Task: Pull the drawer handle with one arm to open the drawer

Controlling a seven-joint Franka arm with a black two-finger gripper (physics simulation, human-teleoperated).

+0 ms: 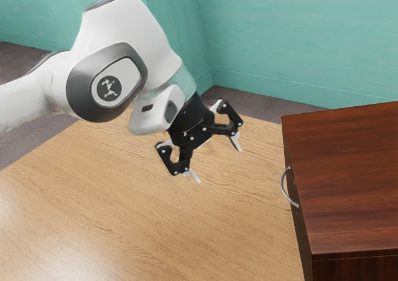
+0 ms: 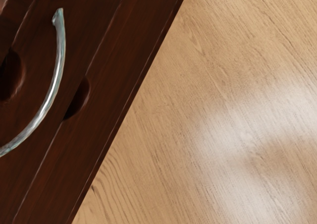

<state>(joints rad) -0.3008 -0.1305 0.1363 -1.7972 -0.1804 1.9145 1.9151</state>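
Exterior view shows the hand (image 1: 217, 161) with its two fingers spread wide and nothing between them, hanging clear above the tabletop (image 1: 124, 219) at the end of the white arm (image 1: 112, 76). The open jaws point outward and down toward the dark wooden cabinet (image 1: 348, 169), which stands ahead of the hand. The drawer handle (image 1: 286, 186), a curved metal bow, is mounted on the cabinet face turned toward the hand. It lies ahead of the fingertips and lower than them, apart from both. Wrist view shows the same drawer handle (image 2: 49, 95) arching off the drawer (image 2: 84, 30) front, with a visible gap behind the bow. The front looks flush with the cabinet, so the drawer is judged not yet opened. Step in hand is judged to be the approach. To do it well, keep the fingers spread, bring the hand forward and down, and turn it until the bar runs across the line between the fingertips. Pass one finger behind the bow, close firmly at its middle, then draw straight back along the drawer's travel. A skewed pull risks slipping or jamming.
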